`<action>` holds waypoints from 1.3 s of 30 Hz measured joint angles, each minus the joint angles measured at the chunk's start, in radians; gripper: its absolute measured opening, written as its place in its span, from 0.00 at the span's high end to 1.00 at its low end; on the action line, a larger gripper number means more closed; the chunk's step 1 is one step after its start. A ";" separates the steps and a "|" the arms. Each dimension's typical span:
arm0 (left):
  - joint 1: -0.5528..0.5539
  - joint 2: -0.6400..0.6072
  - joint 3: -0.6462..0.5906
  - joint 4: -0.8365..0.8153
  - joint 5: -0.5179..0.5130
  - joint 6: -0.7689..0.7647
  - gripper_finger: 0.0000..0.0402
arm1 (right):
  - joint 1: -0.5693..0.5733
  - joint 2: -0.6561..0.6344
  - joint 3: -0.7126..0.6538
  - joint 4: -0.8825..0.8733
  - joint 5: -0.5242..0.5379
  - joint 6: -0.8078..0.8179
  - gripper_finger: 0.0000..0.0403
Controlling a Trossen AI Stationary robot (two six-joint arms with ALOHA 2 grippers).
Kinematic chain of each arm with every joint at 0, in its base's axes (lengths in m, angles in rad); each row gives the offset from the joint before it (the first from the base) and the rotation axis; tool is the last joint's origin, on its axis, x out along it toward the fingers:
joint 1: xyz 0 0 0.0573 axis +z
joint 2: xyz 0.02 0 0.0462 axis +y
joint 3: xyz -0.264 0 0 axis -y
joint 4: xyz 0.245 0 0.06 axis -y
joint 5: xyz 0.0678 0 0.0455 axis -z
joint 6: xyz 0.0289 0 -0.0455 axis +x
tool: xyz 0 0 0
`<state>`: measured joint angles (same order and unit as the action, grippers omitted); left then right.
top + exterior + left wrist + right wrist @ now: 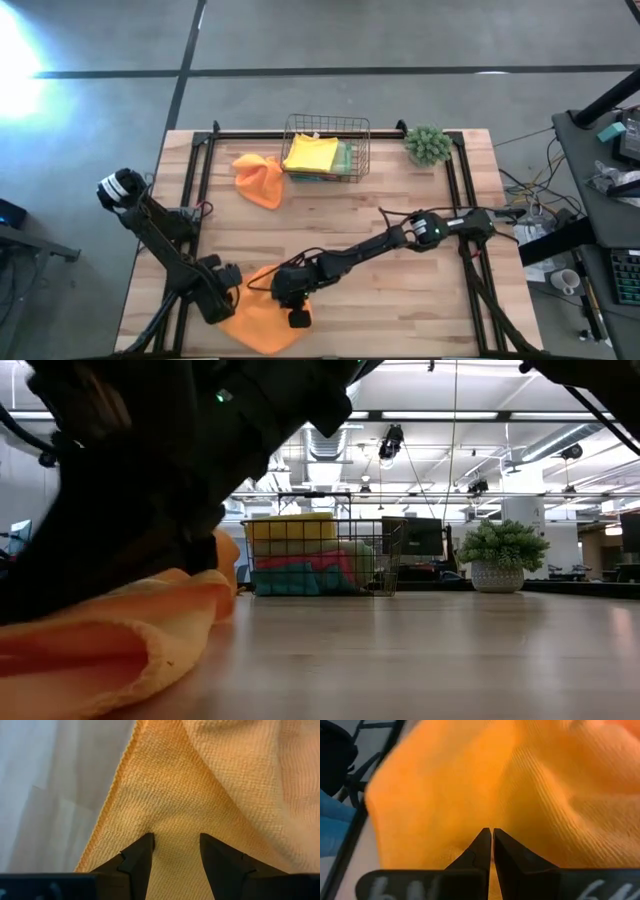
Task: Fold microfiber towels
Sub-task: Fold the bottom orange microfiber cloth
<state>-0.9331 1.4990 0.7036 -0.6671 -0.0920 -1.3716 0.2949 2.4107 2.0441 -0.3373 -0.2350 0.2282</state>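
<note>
Orange towel (262, 322), crumpled, lies at the table's (400, 300) front edge well in front of the wire basket (326, 148), its middle showing between both grippers and its long axis not discernible. Left gripper (176, 851) at its left border has fingers spread with cloth between them, a hemmed edge running beside; right gripper (491, 840) is pressed shut over the cloth, whether pinching it cannot be told. Second orange towel (259, 178) sits just left of the basket, which holds yellow (310, 152), pink and teal cloths; bare wood lies open to the right.
</note>
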 joint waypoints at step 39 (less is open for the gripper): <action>0.188 -0.147 -0.070 -0.277 -0.047 0.071 0.62 | 0.045 -0.159 0.064 -0.974 0.199 0.017 0.97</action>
<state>-0.7452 1.3523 0.6332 -0.9438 -0.1391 -1.3009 0.3396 2.2513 2.1077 -1.3108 -0.0365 0.2448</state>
